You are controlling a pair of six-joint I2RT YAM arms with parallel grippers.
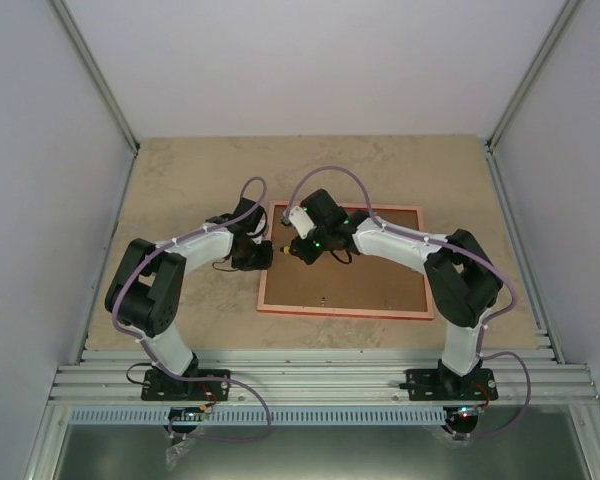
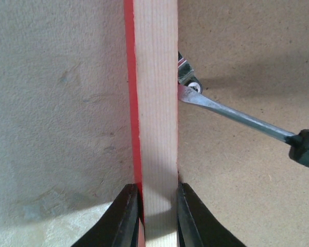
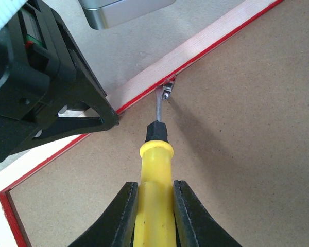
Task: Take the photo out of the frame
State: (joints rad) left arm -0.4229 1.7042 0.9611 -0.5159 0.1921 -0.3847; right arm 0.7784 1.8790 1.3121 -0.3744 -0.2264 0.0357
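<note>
The red frame [image 1: 340,312] lies face down on the table, its brown backing board [image 1: 365,280] facing up. The photo is hidden under the board. My left gripper [image 2: 157,193] is shut on the frame's left rail [image 2: 154,103], one finger on each side. My right gripper [image 3: 155,188] is shut on a yellow-handled screwdriver [image 3: 155,170]. The screwdriver blade [image 2: 237,116] reaches a small metal clip [image 3: 168,90] at the inner side of that same rail, and its tip touches the clip [image 2: 188,77]. Seen from above, both grippers meet at the frame's left side, left [image 1: 265,255] and right [image 1: 298,248].
The beige table [image 1: 180,180] is enclosed by pale walls on three sides. The left gripper's black body [image 3: 36,92] sits close beside the screwdriver tip. Another small fitting [image 1: 323,299] shows on the board near the frame's front rail.
</note>
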